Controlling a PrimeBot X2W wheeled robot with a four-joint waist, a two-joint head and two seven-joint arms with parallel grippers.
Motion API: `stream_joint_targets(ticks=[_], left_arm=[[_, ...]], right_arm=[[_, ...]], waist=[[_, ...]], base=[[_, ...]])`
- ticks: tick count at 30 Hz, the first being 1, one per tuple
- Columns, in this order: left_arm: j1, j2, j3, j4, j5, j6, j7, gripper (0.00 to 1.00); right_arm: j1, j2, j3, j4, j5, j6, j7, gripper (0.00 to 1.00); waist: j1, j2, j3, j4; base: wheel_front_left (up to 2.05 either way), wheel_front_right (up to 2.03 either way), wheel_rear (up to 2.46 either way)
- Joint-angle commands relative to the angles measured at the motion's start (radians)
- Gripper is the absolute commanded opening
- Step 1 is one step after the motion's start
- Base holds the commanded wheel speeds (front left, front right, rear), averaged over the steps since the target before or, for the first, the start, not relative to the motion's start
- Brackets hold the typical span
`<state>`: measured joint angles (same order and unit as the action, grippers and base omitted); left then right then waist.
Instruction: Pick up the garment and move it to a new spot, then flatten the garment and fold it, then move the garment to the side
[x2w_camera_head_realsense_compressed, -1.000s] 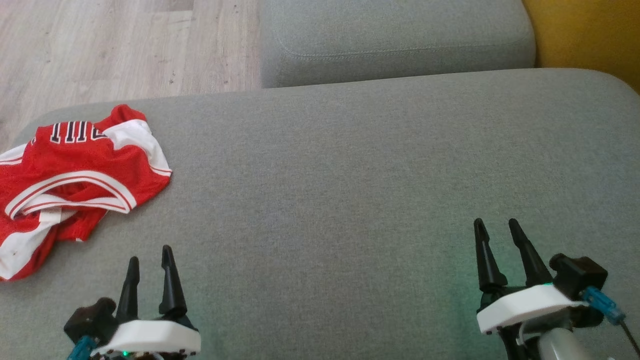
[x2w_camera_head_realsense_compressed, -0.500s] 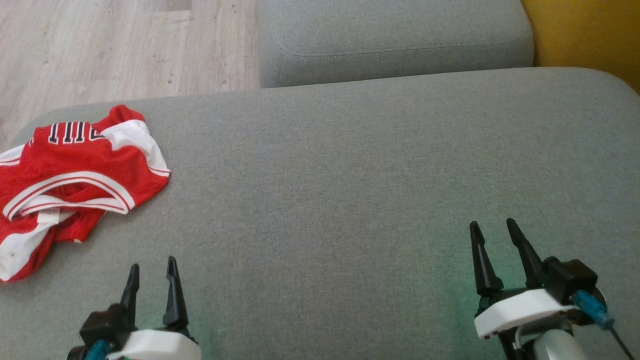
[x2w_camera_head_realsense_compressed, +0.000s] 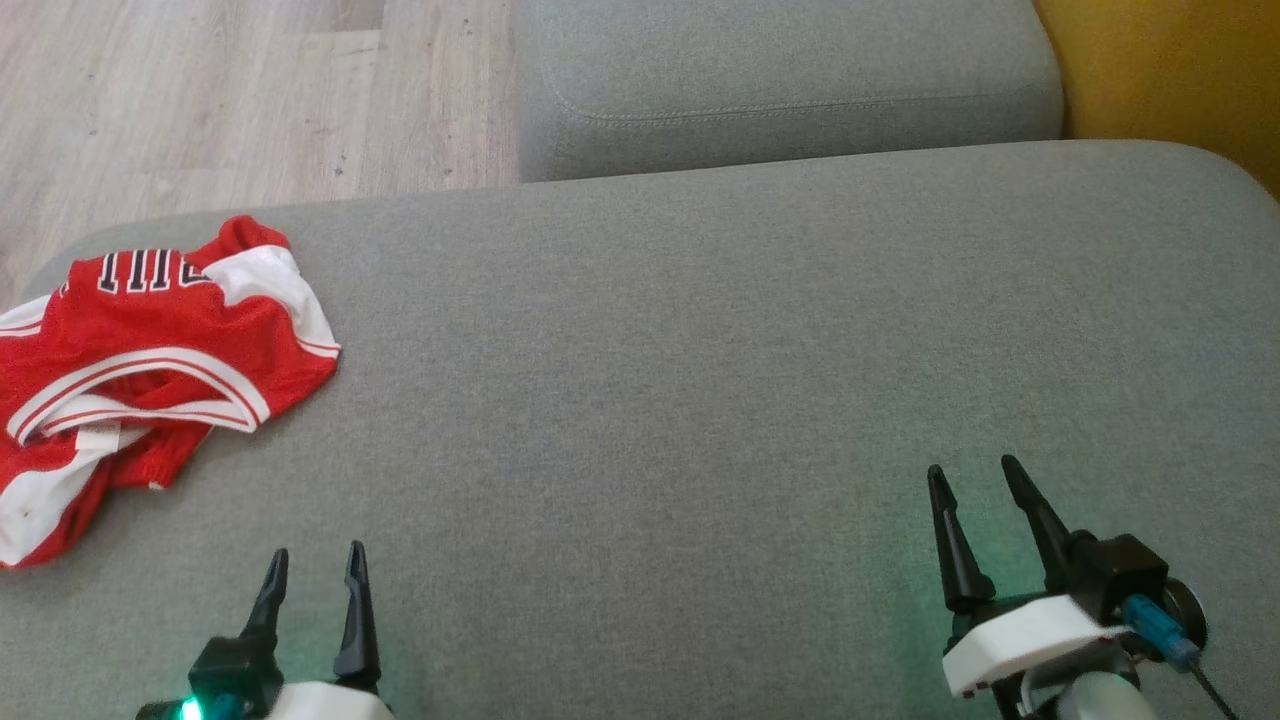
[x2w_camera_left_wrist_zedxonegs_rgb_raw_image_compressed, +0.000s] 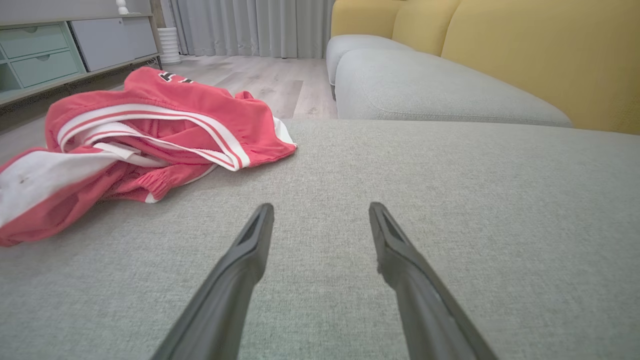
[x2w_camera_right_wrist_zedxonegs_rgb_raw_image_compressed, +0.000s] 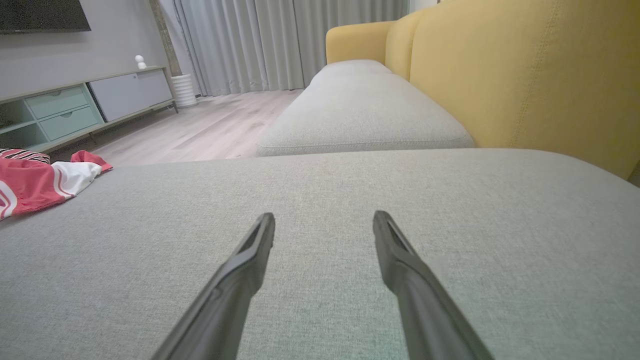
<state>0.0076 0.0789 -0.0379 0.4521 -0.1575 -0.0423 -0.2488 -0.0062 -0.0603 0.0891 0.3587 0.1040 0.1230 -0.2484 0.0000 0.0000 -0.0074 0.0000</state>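
**Garment and both pincers on the sofa cushion.** The garment (x2w_camera_head_realsense_compressed: 150, 350), a red jersey with white bands and dark lettering, lies crumpled along the left edge of the grey sofa cushion (x2w_camera_head_realsense_compressed: 700, 350), toward its far left corner. One white-banded opening faces up, and the cloth is bunched in folds rather than spread flat.

The left pincer (x2w_camera_head_realsense_compressed: 317, 550) hangs over the near edge of the cushion on its left part. Its two dark fingers are spread wide with nothing between them. In the left wrist view the same pincer (x2w_camera_left_wrist_zedxonegs_rgb_raw_image_compressed: 321, 207) points along bare fabric, with the garment (x2w_camera_left_wrist_zedxonegs_rgb_raw_image_compressed: 145, 135) ahead and to its left, apart from both fingers.

The right pincer (x2w_camera_head_realsense_compressed: 972, 466) hangs over the near edge on the right part, equally spread and empty, well apart from the garment. The right wrist view shows this pincer (x2w_camera_right_wrist_zedxonegs_rgb_raw_image_compressed: 325, 215) above bare cushion and a corner of the garment (x2w_camera_right_wrist_zedxonegs_rgb_raw_image_compressed: 35, 182) at the far left.

Beyond the far edge lie a second grey cushion (x2w_camera_head_realsense_compressed: 790, 80), a pale wood floor (x2w_camera_head_realsense_compressed: 200, 100) and a yellow backrest (x2w_camera_head_realsense_compressed: 1160, 70).
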Motion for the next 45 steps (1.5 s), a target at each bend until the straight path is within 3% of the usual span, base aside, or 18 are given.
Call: stream_joint_targets(ticks=[1,22,27,37,41,45], left_arm=[[-0.042,0.019,0.03,-0.022,0.002,0.006,-0.01,1.0],[-0.059,0.027,0.024,0.01,-0.034,0.012,-0.004,1.0],[-0.064,0.029,0.016,0.009,-0.037,0.012,-0.002,1.0],[-0.034,0.047,0.02,-0.004,-0.052,0.019,0.01,1.0],[-0.01,0.062,0.039,-0.022,-0.073,0.021,0.022,1.0],[-0.024,0.073,0.051,-0.064,-0.099,0.011,0.048,1.0]], right_arm=[[-0.032,-0.002,0.025,-0.025,0.003,0.008,-0.013,1.0],[-0.035,-0.006,0.021,0.011,0.05,0.008,-0.013,1.0],[-0.023,-0.008,0.029,0.004,0.045,0.008,-0.013,1.0],[-0.018,-0.001,0.063,-0.001,0.044,0.008,-0.013,1.0],[-0.036,0.002,0.093,0.003,0.04,0.008,-0.013,1.0],[-0.056,0.001,0.111,-0.006,0.027,0.008,-0.013,1.0]], waist=[[0.0,0.0,0.0,0.0],[0.0,0.0,-0.004,0.021],[0.0,0.0,-0.009,0.093],[0.0,0.0,-0.029,0.356],[0.0,0.0,-0.024,0.399],[0.0,0.0,0.014,0.39]], base=[[0.0,0.0,0.0],[0.0,0.0,0.0],[0.0,0.0,0.0],[0.0,0.0,0.0],[0.0,0.0,0.0],[0.0,0.0,0.0]])
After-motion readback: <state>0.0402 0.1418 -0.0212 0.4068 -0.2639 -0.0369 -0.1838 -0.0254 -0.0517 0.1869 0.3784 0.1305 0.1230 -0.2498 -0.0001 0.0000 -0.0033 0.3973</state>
